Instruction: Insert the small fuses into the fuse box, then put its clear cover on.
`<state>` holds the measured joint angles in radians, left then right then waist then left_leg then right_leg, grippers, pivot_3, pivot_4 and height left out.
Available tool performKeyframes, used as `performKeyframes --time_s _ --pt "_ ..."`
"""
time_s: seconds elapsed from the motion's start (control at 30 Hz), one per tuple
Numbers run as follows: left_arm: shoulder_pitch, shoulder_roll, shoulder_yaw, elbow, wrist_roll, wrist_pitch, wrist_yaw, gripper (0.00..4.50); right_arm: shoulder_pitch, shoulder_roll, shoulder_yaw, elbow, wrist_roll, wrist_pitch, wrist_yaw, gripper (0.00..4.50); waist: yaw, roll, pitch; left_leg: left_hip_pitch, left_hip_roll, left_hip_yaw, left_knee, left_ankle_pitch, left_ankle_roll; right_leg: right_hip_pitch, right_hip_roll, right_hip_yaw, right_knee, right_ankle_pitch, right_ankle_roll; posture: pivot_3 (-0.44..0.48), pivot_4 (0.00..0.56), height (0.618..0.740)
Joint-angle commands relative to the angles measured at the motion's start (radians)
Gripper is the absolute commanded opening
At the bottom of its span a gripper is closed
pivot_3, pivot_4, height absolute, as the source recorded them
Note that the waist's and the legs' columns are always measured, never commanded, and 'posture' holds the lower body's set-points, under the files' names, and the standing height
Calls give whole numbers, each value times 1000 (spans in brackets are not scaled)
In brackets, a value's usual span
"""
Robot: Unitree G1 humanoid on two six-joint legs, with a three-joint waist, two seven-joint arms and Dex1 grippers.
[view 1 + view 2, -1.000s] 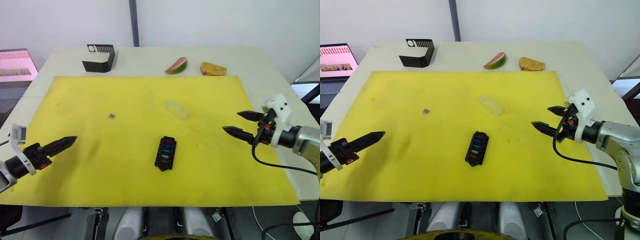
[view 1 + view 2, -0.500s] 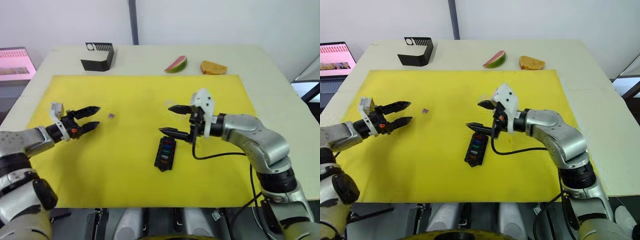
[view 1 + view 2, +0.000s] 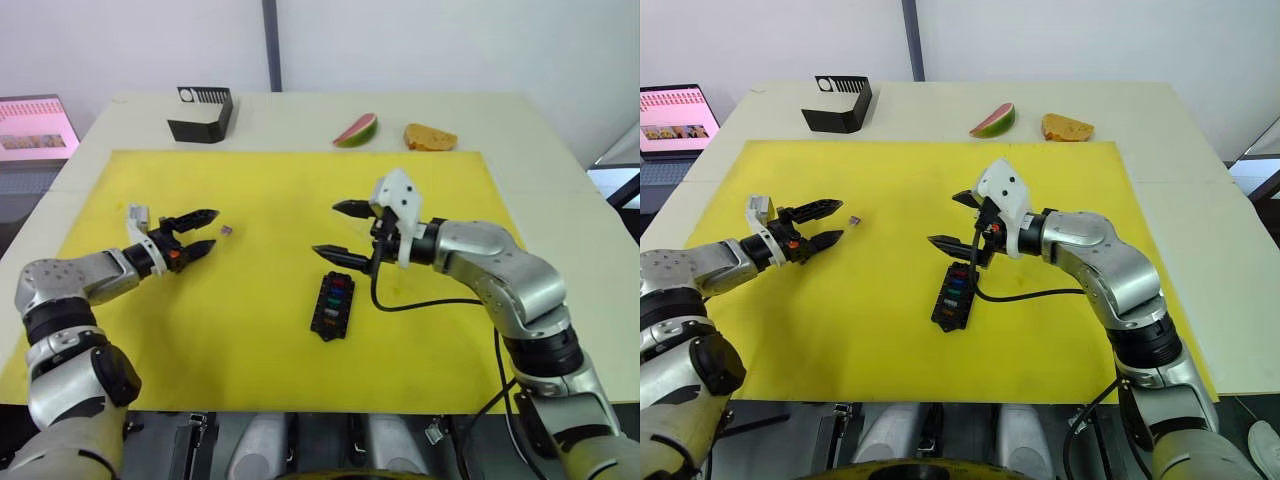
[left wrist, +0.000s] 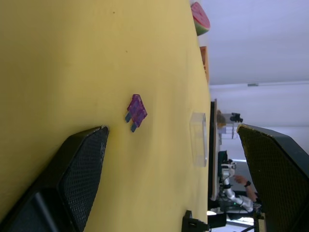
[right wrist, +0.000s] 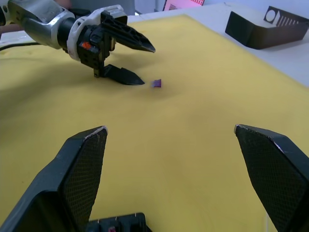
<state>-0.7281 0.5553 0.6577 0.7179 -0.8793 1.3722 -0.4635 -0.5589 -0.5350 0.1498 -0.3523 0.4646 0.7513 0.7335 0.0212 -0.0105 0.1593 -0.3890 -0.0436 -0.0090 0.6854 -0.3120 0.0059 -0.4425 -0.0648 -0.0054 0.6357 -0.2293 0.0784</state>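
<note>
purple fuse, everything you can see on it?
The purple fuse is a tiny translucent purple plastic chip with two short blade prongs at one end. It lies flat and loose on the yellow mat, just ahead of the open left gripper; nothing touches it. It is well apart from the fuse box.

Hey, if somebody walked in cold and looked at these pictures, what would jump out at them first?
Probably the big yellow mat covering the table, with both pincers open over it. The left pincer points at a lone purple fuse just off its tips. The right pincer hovers by the black fuse box, whose slots hold coloured fuses.
</note>
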Motion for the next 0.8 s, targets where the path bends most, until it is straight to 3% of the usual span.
performKeyframes --time_s 0.03,0.47,0.57,0.8 --pt "-31 -39 -29 27 22 -24 5 4500 -1 -14 -29 -51 13 -4 5 4449 6 0 0 0 0 0 0 0 0 0 0 0 0 0 0 0 150 740" --pt "-71 -91 -22 61 57 -65 24 4500 -19 -4 -34 -36 18 5 -19 4449 21 0 0 0 -1 0 0 0 0 1 -1 0 0 0 0 0 150 740" --pt "-58 -89 -35 48 61 -47 21 3675 -17 -5 -41 -38 26 10 -21 4500 20 0 0 0 -1 0 0 0 0 1 -1 0 0 0 0 0 150 740" --pt "-39 -70 -63 53 91 -59 -6 3675 -19 5 -38 -35 24 10 -29 4500 17 0 0 0 -1 0 0 0 1 0 0 0 0 0 0 0 150 740"
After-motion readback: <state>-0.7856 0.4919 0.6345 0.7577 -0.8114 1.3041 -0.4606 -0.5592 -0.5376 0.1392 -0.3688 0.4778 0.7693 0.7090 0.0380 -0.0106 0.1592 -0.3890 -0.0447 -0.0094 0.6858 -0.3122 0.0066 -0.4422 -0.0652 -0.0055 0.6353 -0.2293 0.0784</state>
